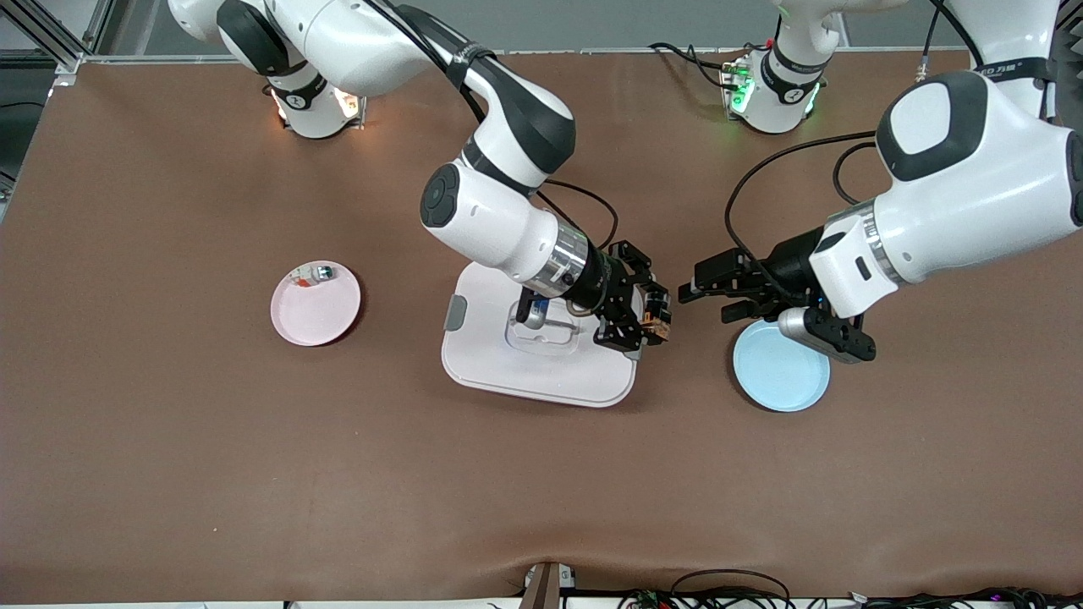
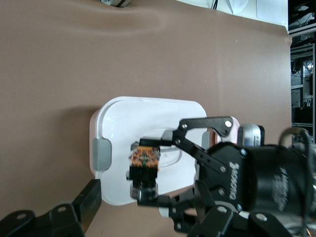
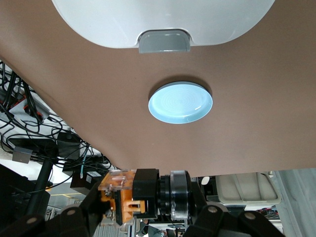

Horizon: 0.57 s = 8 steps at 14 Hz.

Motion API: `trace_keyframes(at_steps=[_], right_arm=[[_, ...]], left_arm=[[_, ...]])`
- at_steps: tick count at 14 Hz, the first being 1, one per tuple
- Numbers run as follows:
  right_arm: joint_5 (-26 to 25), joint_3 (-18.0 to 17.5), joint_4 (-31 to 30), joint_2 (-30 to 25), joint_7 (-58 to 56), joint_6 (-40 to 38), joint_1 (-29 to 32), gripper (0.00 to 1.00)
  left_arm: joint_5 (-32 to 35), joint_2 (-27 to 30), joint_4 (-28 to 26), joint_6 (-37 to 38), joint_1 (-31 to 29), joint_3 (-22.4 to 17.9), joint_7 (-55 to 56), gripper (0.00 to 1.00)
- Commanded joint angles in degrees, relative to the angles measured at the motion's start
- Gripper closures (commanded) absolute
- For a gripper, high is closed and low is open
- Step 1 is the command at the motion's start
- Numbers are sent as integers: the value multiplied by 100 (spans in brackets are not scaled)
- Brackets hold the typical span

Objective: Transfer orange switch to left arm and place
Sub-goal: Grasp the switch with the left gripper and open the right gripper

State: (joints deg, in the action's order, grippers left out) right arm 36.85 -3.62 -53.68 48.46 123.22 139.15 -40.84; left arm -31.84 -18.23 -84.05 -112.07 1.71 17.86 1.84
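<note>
My right gripper [image 1: 645, 317] is shut on the orange switch [image 1: 657, 315], a small black block with orange parts, and holds it end to end in the air. It hangs over the edge of the white box [image 1: 541, 372] toward the left arm's end. The right wrist view shows the switch [image 3: 133, 197] between the pads. My left gripper [image 1: 689, 294] hovers just beside the switch, above the table next to the light blue plate [image 1: 780, 370], and is open. In the left wrist view one fingertip [image 2: 91, 200] stands well apart from the switch [image 2: 144, 165]; the other is at the bottom right.
A pink plate [image 1: 316, 309] with small pieces on its rim lies toward the right arm's end. The box has a grey latch [image 3: 164, 42] facing the blue plate [image 3: 180, 102]. Cables run along the table's front edge.
</note>
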Motion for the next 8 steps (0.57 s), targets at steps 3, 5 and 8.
trace_keyframes(at_steps=[3,5,8], right_arm=[[24,11,340,173,150,138,-47,100],[24,11,358,173,150,138,-47,100],[24,11,358,173,150,138,-47,100]], left_arm=[[-59,-260,56,-280,128,42,-113,17],[-33,-278,47,-280,181,42,-105,18],[2,-339,12,-280,286,33,-113,22]])
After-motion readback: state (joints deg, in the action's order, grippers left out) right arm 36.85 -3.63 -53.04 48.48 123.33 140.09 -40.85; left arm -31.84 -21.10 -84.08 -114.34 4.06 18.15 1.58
